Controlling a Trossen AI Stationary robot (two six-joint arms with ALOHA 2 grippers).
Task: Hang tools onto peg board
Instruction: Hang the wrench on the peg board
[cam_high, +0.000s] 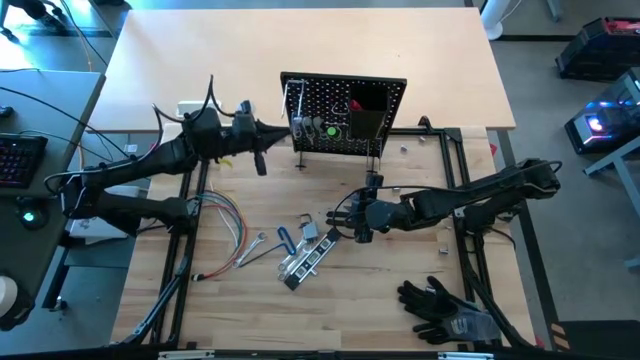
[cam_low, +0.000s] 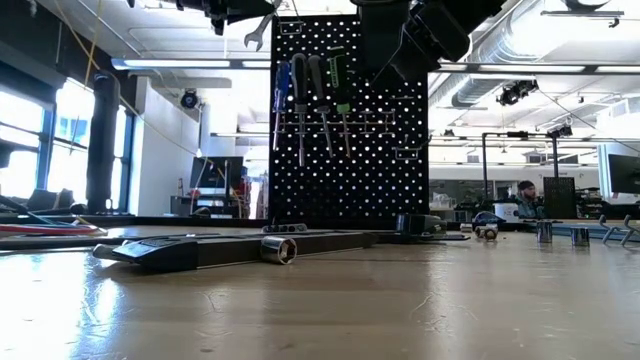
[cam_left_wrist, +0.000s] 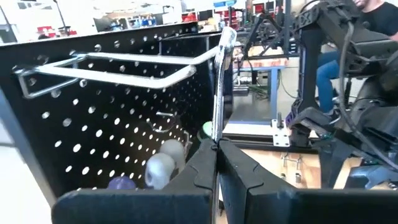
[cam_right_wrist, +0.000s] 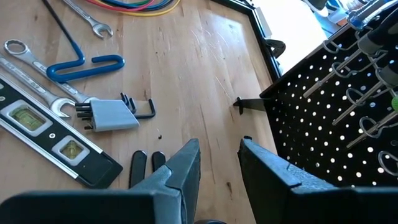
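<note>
The black peg board (cam_high: 345, 115) stands upright at the table's far middle, and several drivers (cam_low: 312, 85) hang on its front. My left gripper (cam_left_wrist: 217, 146) is level at the board's upper left, shut on a silver wrench (cam_left_wrist: 219, 93) whose upper end (cam_left_wrist: 227, 37) is at the free end of a wire hook (cam_left_wrist: 124, 62). My right gripper (cam_right_wrist: 221, 155) hovers open over the table in front of the board, with nothing between its fingers. More tools lie flat on the table: a level bar (cam_right_wrist: 56, 140), wrenches (cam_right_wrist: 31, 62), a blue-handled key (cam_right_wrist: 87, 65) and a hex key set (cam_right_wrist: 112, 115). My left gripper pinches the wrench's shaft (cam_left_wrist: 216, 134) between its two fingers, below the middle of the part that shows. The fingers come level from the table's left and lie across the wrench. The wrench is high above the table; I cannot tell whether it touches the hook.
Coloured wires (cam_high: 225, 215) lie at the left of the work area and black gloves (cam_high: 445, 310) at the near right. A black bin (cam_high: 368, 120) sits on the board's front. Bare wood lies between the tool pile and the board.
</note>
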